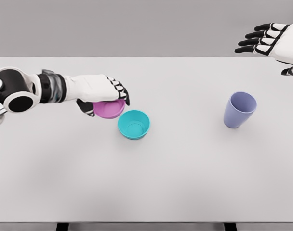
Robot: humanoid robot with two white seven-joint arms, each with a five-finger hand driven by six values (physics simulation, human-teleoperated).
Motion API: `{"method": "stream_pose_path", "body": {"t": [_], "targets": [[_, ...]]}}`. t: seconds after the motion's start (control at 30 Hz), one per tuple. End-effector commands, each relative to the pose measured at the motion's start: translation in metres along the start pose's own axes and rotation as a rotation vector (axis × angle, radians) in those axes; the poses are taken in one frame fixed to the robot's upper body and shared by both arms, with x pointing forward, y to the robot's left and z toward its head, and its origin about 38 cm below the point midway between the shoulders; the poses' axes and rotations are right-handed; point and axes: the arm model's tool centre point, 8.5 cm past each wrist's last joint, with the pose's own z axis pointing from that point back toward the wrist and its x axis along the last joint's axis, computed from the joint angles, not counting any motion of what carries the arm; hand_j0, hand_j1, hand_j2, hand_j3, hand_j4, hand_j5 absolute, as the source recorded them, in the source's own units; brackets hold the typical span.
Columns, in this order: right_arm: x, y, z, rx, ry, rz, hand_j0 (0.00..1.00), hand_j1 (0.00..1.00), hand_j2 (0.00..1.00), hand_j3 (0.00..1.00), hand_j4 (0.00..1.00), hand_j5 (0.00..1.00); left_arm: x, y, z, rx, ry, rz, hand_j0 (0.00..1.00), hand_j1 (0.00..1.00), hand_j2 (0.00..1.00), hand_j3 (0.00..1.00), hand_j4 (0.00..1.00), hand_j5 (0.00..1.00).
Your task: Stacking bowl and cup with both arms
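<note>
While left hand (104,94) grips the half-hidden pink bowl (109,109) beside teal bowl (134,124), right hand (269,41) hangs open, cropped; smooth tapered cup (239,109).

You have a plain white worktop (185,183) filling most of the frame, its far edge running across the upper part and its near edge along the bottom. Two things rest directly on it. A teal bowl (134,124) sits upright, mouth up, just left of centre. A lavender cup (239,109) stands upright at centre right, well apart from the bowl. You can see a soft shadow under each.
</note>
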Motion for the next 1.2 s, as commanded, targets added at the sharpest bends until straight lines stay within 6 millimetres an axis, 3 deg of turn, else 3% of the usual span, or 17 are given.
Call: {"method": "stream_pose_path", "body": {"t": [0.0,0.3,0.4,0.57,0.6,0.77,1.17], "targets": [[-0.001,-0.001,0.001,0.000,0.003,-0.001,1.00,1.00,1.00,1.00,1.00,1.00,0.005,0.001,-0.005,0.001,-0.021,-0.008,0.70,0.70,0.70,0.70,0.70,0.70],[-0.001,-0.003,0.001,-0.001,0.001,0.003,0.99,0.99,0.99,0.99,0.99,0.99,0.020,0.008,-0.015,0.015,-0.093,-0.046,0.70,0.70,0.70,0.70,0.70,0.70],[-0.008,-0.014,0.013,0.019,0.031,0.036,1.00,1.00,1.00,1.00,1.00,1.00,0.023,0.009,-0.016,0.018,-0.107,-0.060,0.70,0.70,0.70,0.70,0.70,0.70],[0.001,0.006,-0.008,0.062,-0.041,-0.024,1.00,1.00,1.00,1.00,1.00,1.00,0.030,0.010,-0.023,0.019,-0.129,-0.064,0.70,0.70,0.70,0.70,0.70,0.70],[0.011,0.013,-0.017,0.093,-0.078,-0.017,1.00,1.00,1.00,1.00,1.00,1.00,0.031,0.010,-0.024,0.019,-0.133,-0.065,0.70,0.70,0.70,0.70,0.70,0.70],[0.018,0.022,-0.030,0.100,-0.112,-0.035,1.00,1.00,1.00,1.00,1.00,1.00,0.041,0.014,-0.032,0.027,-0.158,-0.072,0.70,0.70,0.70,0.70,0.70,0.70],[0.010,0.059,-0.034,0.194,-0.091,-0.089,1.00,1.00,1.00,1.00,1.00,1.00,0.042,0.000,-0.041,-0.016,-0.150,-0.079,0.71,0.71,0.71,0.71,0.71,0.71]]}}
